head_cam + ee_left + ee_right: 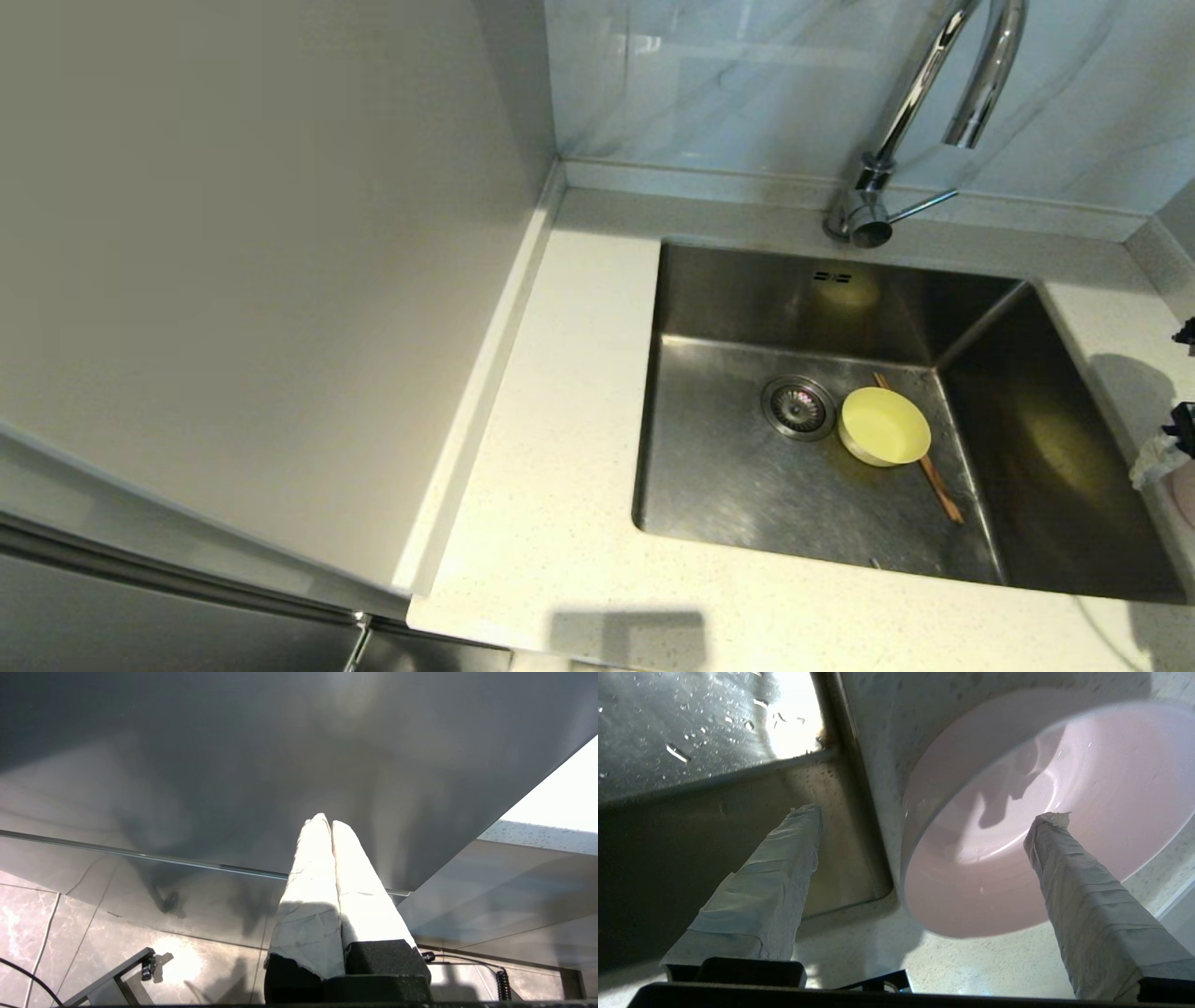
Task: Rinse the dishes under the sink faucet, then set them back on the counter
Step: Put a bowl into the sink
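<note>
The right claw [929, 816] is spread wide over the counter [878, 947], one finger above the pink bowl [1017, 826], the other above the sink [668, 826]. The left claw [331, 823] is parked, pressed together.

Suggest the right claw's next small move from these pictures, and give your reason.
Probably settle the right claw astride the near wall of the pink bowl and close it on the wall. The claw is open, the pink bowl sits on the counter, while the yellow bowl and chopsticks remain in the basin.
</note>
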You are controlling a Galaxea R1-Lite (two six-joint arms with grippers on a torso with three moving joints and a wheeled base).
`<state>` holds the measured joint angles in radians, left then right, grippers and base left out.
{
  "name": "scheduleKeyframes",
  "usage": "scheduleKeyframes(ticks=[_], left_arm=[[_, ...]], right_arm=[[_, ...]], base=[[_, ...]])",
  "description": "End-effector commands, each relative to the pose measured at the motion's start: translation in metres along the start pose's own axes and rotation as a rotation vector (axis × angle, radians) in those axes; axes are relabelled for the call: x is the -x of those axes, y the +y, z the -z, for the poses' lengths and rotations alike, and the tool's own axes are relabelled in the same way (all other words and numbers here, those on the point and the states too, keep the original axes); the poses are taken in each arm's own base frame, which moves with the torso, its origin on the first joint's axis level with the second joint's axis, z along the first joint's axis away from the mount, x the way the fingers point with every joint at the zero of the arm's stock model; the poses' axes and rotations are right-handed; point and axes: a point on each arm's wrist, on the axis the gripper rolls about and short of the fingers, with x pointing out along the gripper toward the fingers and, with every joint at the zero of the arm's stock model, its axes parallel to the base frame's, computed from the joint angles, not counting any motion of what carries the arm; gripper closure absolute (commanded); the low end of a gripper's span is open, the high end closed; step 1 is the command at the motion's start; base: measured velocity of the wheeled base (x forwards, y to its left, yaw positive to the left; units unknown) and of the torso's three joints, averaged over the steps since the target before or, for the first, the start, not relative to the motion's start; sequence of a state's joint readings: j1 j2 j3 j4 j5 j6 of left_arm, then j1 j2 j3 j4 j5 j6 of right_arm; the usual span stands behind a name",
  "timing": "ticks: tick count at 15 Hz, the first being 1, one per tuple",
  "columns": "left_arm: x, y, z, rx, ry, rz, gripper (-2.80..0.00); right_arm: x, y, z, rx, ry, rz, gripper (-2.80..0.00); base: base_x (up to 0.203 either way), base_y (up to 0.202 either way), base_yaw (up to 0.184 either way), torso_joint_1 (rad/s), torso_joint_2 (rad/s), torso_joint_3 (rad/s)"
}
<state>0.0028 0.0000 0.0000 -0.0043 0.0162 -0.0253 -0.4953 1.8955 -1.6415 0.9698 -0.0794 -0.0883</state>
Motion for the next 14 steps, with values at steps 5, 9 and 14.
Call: scheduleKeyframes(ticks=[5,9,14], left_arm=[[0.0002,0.0000,0.0000,0.001,-0.003,-0.001,0.00],[0.0002,0.0000,0.0000,0.001,-0.003,-0.001,0.00],[0.0002,0.0000,0.0000,0.001,-0.003,-0.001,0.00]], right_arm=[[-0.0066,0.0000,-0.0046,0.002,0.013,0.001,0.00],[-0.0051,0.0000,-0.0038,0.001,0.011,-0.001,0.00],[0.0008,-0.0002,-0.0014,-0.001,-0.001,0.001,0.00]], base=[[0.000,0.000,0.000,0.000,0.00,0.000],[0.000,0.000,0.000,0.000,0.00,0.000],[0.000,0.000,0.000,0.000,0.00,0.000]])
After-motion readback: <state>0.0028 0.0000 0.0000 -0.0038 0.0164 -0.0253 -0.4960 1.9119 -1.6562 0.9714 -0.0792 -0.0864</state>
